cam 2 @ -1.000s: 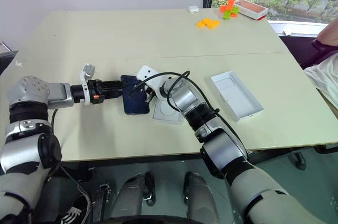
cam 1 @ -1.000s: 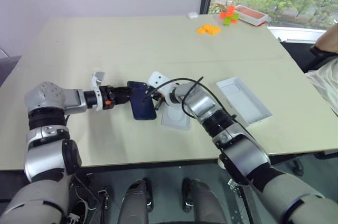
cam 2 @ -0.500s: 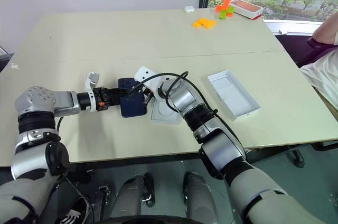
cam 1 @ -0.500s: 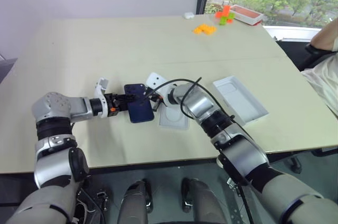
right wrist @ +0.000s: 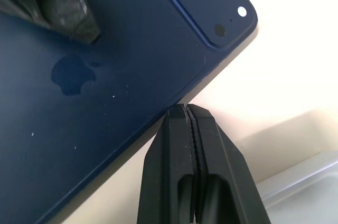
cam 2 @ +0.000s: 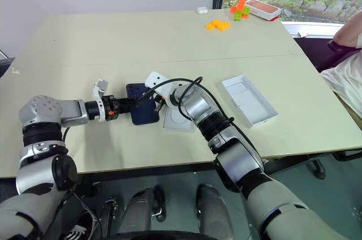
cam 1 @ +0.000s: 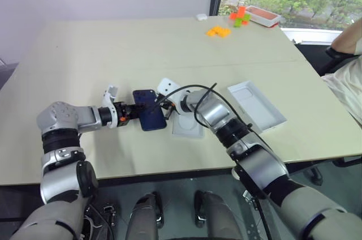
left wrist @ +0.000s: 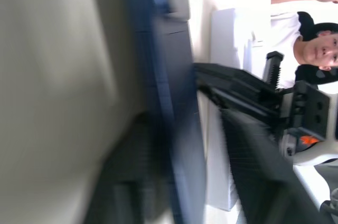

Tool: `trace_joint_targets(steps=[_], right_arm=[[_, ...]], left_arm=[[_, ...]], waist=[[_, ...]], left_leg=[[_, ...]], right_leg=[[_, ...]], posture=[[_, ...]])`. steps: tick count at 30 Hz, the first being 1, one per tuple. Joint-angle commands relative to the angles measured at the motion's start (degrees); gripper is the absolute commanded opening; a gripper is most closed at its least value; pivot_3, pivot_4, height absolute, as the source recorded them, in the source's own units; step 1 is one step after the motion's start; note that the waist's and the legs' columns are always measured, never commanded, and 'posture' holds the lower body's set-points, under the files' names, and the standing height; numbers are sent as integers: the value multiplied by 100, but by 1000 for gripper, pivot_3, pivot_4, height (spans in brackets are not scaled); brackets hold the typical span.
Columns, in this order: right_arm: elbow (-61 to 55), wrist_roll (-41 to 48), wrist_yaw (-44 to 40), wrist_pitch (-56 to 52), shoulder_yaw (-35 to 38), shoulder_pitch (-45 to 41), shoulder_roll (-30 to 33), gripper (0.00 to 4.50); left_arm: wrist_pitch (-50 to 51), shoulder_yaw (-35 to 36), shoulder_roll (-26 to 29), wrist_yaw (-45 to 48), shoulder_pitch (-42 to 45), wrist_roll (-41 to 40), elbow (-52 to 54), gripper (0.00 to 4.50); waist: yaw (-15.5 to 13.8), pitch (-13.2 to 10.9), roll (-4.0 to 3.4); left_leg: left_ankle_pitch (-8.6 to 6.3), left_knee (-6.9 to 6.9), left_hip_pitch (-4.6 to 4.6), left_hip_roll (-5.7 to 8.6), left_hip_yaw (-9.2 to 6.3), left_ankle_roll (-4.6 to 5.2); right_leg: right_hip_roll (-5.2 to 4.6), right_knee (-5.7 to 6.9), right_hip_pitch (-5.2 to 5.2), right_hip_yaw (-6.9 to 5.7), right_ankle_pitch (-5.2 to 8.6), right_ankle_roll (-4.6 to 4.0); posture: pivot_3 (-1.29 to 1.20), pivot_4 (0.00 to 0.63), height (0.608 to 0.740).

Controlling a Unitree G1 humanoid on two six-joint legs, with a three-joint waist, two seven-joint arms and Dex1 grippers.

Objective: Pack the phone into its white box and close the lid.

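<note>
the phone [cam 1: 150,116] lies on the table [cam 1: 113,53] beside an insert [cam 1: 188,127], left gripper [cam 1: 137,111] closing about its thin edge, right gripper [right wrist: 190,123] pinched empty beside it; stiff, glossy, probably slippery, best held by edges.

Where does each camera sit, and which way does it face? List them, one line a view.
Left eye and right eye views: on the head, looking forward and down over the table; both arms show.
Left wrist view: looks along the left end effector, closing on the phone; a person sits beyond.
Right wrist view: looks along the shut right end effector, beside the phone's back.
Shared: both wrist views show the phone.
</note>
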State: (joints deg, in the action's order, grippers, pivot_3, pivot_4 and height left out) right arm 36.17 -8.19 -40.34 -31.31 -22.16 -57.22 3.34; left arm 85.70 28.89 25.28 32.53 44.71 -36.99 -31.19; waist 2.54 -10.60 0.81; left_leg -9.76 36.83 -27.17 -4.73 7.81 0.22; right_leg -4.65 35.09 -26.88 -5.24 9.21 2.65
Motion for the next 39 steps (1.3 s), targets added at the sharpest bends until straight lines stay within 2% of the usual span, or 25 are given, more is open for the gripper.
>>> trace_joint_targets(steps=[1,11,15,18,21,25,29,33,39], right_arm=[[-124,-29,-36,54,-40,14,-17,0],[-163,-82,-69,166,-27,18,13,0],[-687,1148,-427,-113,1137,-58,-126,0],[-1169,1652,-709,-685,1476,-46,25,848],[-1844,1897,-1009,-1274,1395,90,368,2305],[-3358,2523,-2004,-2274,950,563,1384,4317],[-4613,2874,-2632,-2688,475,1031,2515,4317],[-5119,2388,-2670,-2215,-339,1447,3353,4317],[-4794,1865,-1961,-2027,-643,1496,3186,4317]], left_arm=[[-78,82,16,-57,25,-107,145,23],[2,163,15,-22,-106,-262,158,23],[156,340,222,145,-180,-503,332,23],[9,266,422,301,-306,-595,699,0],[-144,321,542,422,-364,-691,991,0],[-103,399,605,539,-453,-911,1297,0],[32,440,629,599,-566,-1116,1413,0],[9,429,676,632,-611,-1210,1456,0],[14,406,816,582,-536,-1185,1306,0]], waist=[[3,3,2],[5,3,2],[4,-1,3],[9,-2,3],[0,-2,3],[-59,-2,4],[-47,-2,4],[-45,-2,5],[-12,-3,8]], left_leg=[[0,0,2,0,-1,0],[0,-7,-6,-1,3,0],[0,-9,-21,-1,3,0],[0,-9,-26,-2,3,0],[0,-15,-25,-3,4,0],[0,-36,-26,-1,5,0],[0,-66,-28,6,9,0],[0,-76,-28,11,7,0],[0,-74,-25,7,6,0]], right_leg=[[-1,0,3,0,0,0],[-1,-3,-13,1,-3,-6],[-1,-3,-26,1,-3,-6],[4,-3,-32,1,-3,-3],[4,-3,-35,1,-2,-2],[-13,-17,-40,1,1,-8],[-20,-61,-36,1,1,-11],[-2,-84,-33,1,2,-9],[9,-85,-33,2,2,-10]], posture=[[0,150,740],[0,150,740],[0,150,740],[0,150,740],[0,150,740],[0,150,740],[0,150,740],[0,150,740],[0,150,740]])
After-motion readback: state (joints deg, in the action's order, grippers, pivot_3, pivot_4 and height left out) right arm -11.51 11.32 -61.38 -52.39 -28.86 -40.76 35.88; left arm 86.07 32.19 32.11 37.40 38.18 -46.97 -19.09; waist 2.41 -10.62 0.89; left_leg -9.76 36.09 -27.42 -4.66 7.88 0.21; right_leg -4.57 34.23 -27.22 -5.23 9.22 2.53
